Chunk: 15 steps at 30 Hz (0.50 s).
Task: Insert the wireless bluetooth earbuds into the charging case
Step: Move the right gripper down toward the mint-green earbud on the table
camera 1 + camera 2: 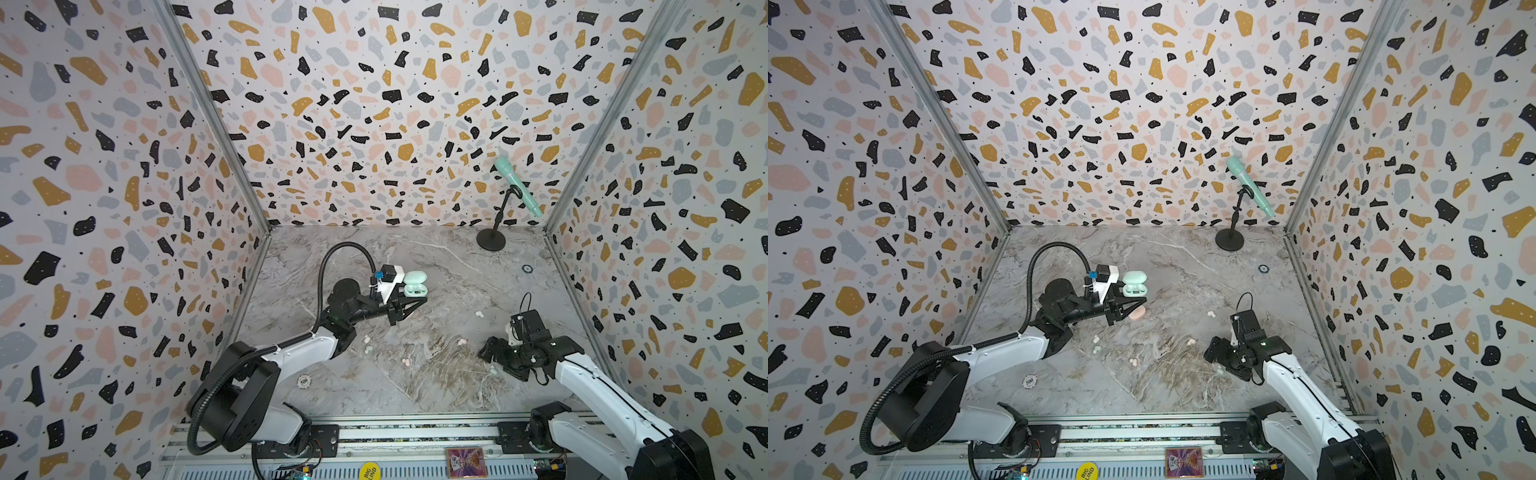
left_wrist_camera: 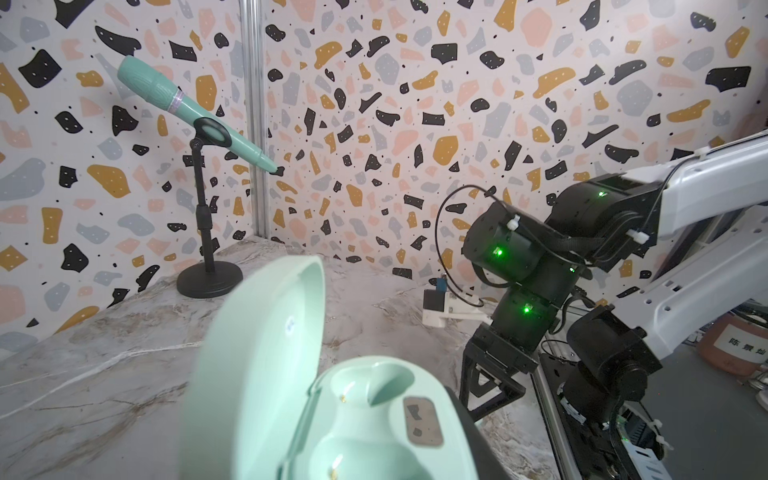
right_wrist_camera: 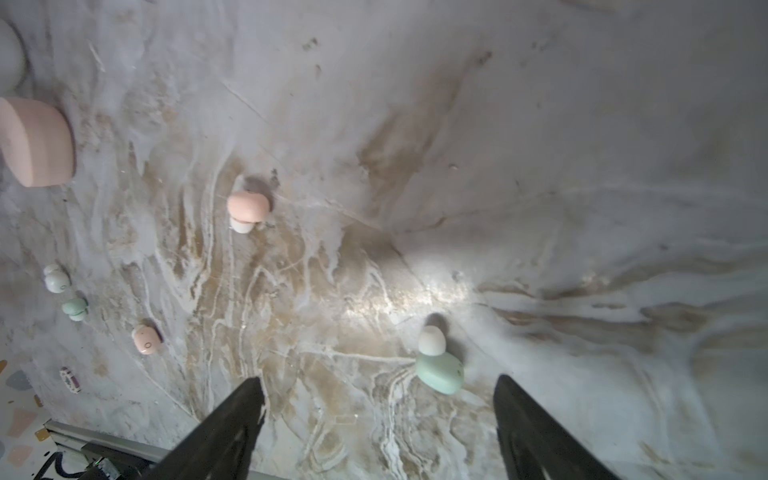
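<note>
My left gripper (image 1: 415,297) is shut on the mint green charging case (image 1: 415,283), holding it above the table with its lid open. In the left wrist view both wells of the case (image 2: 374,419) are empty. A mint earbud (image 3: 440,372) lies on the marble between the fingers of my right gripper (image 3: 379,386), which is open, and it lies closer to one finger. In both top views this earbud (image 1: 493,371) lies under my right gripper (image 1: 496,360). Other earbuds lie loose: a white one (image 1: 479,314), two pink ones (image 1: 462,341) (image 1: 407,363), and a white one (image 1: 367,340) beside a mint one (image 1: 368,349).
A pink case (image 1: 1137,313) lies closed under the left gripper's fingers. A mint microphone (image 1: 517,187) on a black stand (image 1: 491,240) stands at the back right. A poker chip (image 1: 304,380) lies at front left, and a small dark disc (image 1: 527,269) at the right.
</note>
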{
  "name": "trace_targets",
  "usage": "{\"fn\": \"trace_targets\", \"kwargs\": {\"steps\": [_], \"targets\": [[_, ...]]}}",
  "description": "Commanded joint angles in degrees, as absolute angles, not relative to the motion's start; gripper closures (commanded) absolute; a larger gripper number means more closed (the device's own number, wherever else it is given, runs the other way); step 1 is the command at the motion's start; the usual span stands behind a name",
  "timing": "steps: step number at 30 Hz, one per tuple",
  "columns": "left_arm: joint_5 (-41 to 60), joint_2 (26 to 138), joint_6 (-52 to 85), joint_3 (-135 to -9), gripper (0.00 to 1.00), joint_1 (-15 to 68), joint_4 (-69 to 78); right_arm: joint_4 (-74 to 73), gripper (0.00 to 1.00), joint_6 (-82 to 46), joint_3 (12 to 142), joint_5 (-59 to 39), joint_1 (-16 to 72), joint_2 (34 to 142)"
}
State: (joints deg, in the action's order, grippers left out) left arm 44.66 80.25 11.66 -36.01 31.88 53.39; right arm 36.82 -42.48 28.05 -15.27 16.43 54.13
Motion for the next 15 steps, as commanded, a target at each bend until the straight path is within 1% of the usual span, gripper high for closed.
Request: {"fn": "trace_targets", "kwargs": {"steps": [1, 6, 15], "targets": [[44.61, 78.00, 13.10, -34.52, 0.60, 31.55, 58.12, 35.05, 0.13, -44.74, 26.59, -15.96, 16.17, 53.78], [44.64, 77.75, 12.44, -34.36, 0.60, 31.56, 57.38, 32.52, 0.14, -45.71, 24.73, -19.02, 16.24, 54.91], [44.64, 78.57, 12.40, -34.36, 0.60, 31.60, 57.79, 29.57, 0.14, -46.57, 23.91, -21.00, 16.26, 56.16]]}}
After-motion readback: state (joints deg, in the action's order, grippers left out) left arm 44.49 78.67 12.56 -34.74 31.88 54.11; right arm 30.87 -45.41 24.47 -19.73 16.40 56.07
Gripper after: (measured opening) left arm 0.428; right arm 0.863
